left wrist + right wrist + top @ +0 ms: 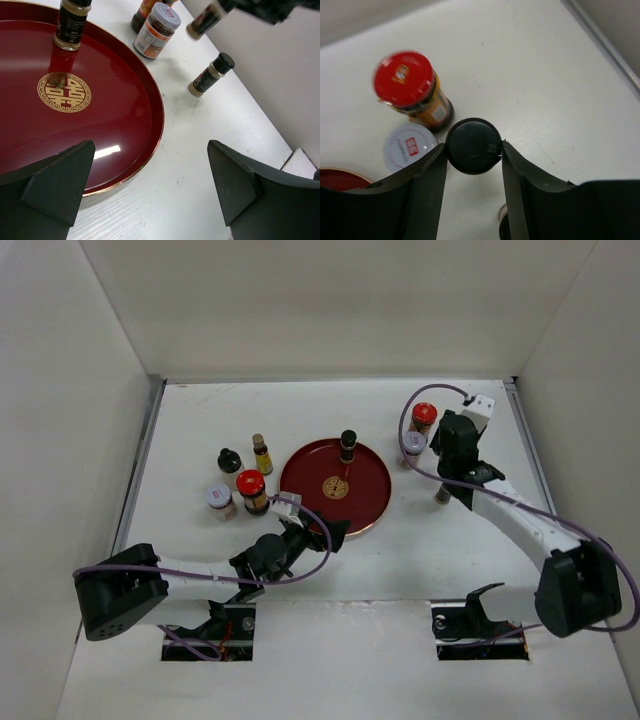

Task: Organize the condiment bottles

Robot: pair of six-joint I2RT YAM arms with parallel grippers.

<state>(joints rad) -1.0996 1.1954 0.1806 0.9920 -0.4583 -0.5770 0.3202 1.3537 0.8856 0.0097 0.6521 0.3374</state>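
My right gripper (473, 150) is shut on the black cap (473, 145) of a dark bottle, which the left wrist view shows lifted off the table (206, 19). Beside it stand a red-capped jar (405, 85) and a white-lidded jar (407, 146). Another black-capped bottle (442, 495) stands on the table below the right gripper (449, 453). One black-capped bottle (348, 445) stands on the red tray (310, 470). At the left stand a dark bottle (229, 462), a slim yellow bottle (262, 453), a red-capped jar (251, 490) and a white-lidded jar (220, 501). My left gripper (335, 533) is open and empty at the tray's near edge.
White walls enclose the table at the back, left and right. In the left wrist view the tray's rim (159, 107) lies just ahead of the open left gripper (150, 192), with bare table to its right.
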